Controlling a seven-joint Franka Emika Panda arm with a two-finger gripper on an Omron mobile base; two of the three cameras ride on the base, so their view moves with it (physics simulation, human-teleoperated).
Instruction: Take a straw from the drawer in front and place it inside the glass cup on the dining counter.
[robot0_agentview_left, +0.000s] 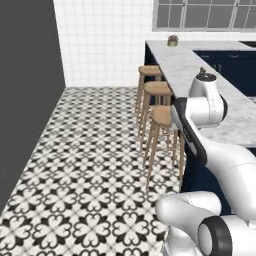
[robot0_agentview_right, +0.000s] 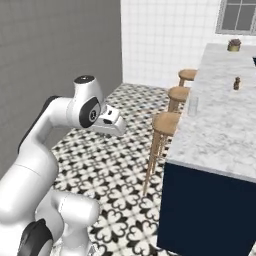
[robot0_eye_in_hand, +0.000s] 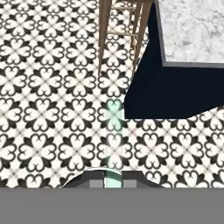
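Clearly we have a pale mint-green translucent plastic straw (robot0_eye_in_hand: 114, 140) pinched between our dark two-finger gripper (robot0_eye_in_hand: 113, 180), whose tips are closed together on its lower end. In the hand view the straw runs straight up from the tips, thin and see-through, so the floor pattern shows faintly through it.

Behind it lies the black-and-white floral patterned tile floor (robot0_eye_in_hand: 48, 113). The long dining counter with the white-grey veined marble top and dark navy base (robot0_agentview_right: 220, 135) stands to our right, its near corner in the hand view just beside the straw's far end. Three round-seated light wooden stools (robot0_agentview_left: 161, 116) line the counter's floor side. A white tiled wall (robot0_agentview_left: 105, 40) closes the room, with a dark grey wall (robot0_agentview_left: 25, 90) on the left.

On the marble top, near the stool-side edge, stands the tall clear colourless glass cup (robot0_agentview_right: 193, 106), well apart from the gripper. Farther along sit a small brown shaker (robot0_agentview_right: 236, 83) and a small brown potted plant (robot0_agentview_right: 233, 45).
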